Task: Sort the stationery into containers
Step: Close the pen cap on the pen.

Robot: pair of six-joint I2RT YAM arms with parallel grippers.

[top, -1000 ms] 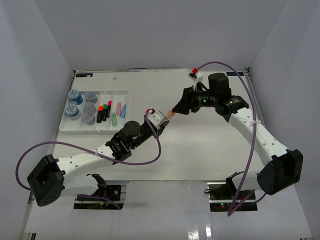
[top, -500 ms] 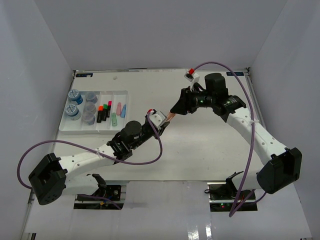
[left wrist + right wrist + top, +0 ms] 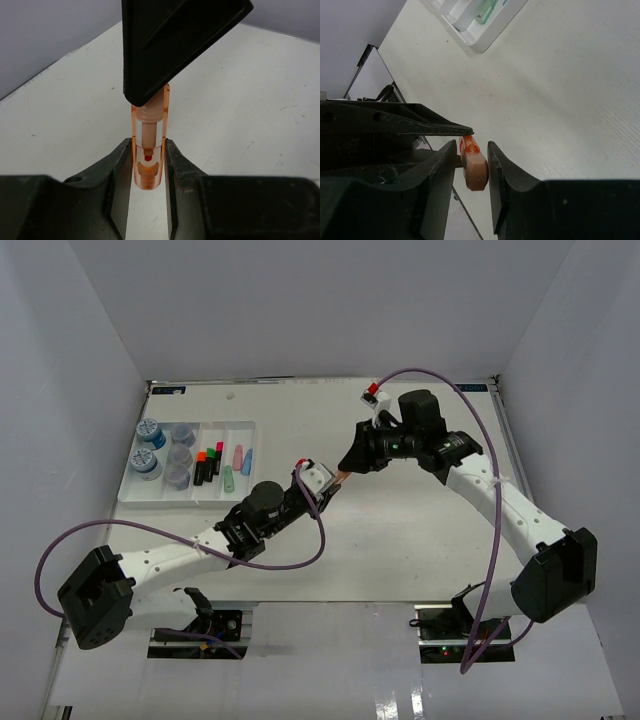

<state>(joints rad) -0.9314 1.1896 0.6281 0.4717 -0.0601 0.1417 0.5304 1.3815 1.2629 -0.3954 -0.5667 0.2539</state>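
— Marker position?
— The orange marker (image 3: 150,115) is in mid-air over the bench (image 3: 400,540), its long axis running straight from one arm to the other.
— Who has it?
— The left gripper (image 3: 148,147), its jaws clamped on one end. The right gripper (image 3: 471,147) has its jaws flanking the other end, but I cannot tell if they're gripping.
— And the tray (image 3: 243,432)?
— On the left arm's side, so I'd say the left carries it.
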